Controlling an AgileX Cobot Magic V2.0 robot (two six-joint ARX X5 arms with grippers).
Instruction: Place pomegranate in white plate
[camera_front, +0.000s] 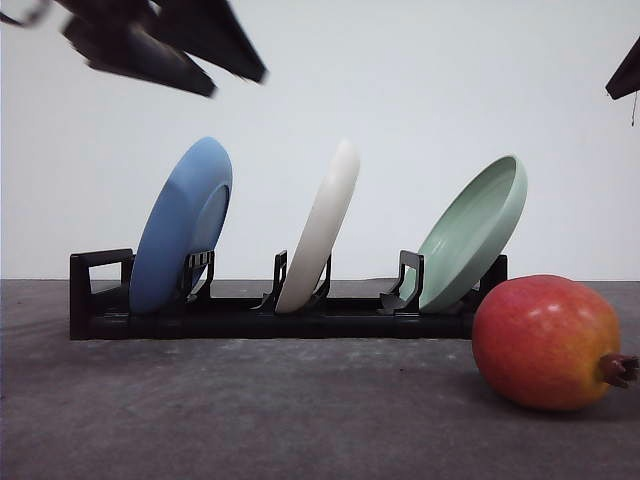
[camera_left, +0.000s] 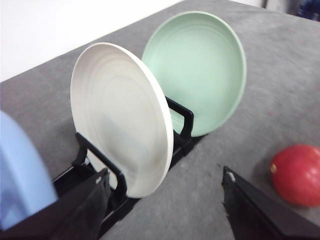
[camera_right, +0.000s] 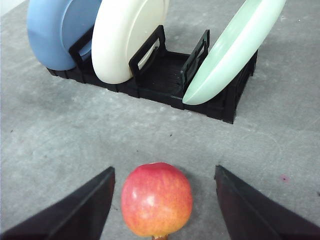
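Note:
The pomegranate (camera_front: 548, 342) lies on the grey table at the front right, its brown crown pointing right. In the right wrist view the pomegranate (camera_right: 156, 198) sits below and between the spread fingers of my right gripper (camera_right: 165, 175), which is open and hangs above it without touching. The white plate (camera_front: 322, 228) stands on edge in the middle slot of a black rack (camera_front: 250, 322). My left gripper (camera_front: 238, 82) hovers high over the rack's left side. In the left wrist view that gripper (camera_left: 165, 200) is open and empty, facing the white plate (camera_left: 120, 130).
A blue plate (camera_front: 182, 225) leans in the rack's left slot and a pale green plate (camera_front: 475, 232) in the right slot, close behind the fruit. Bare grey table (camera_front: 250, 410) stretches in front of the rack. A white wall stands behind.

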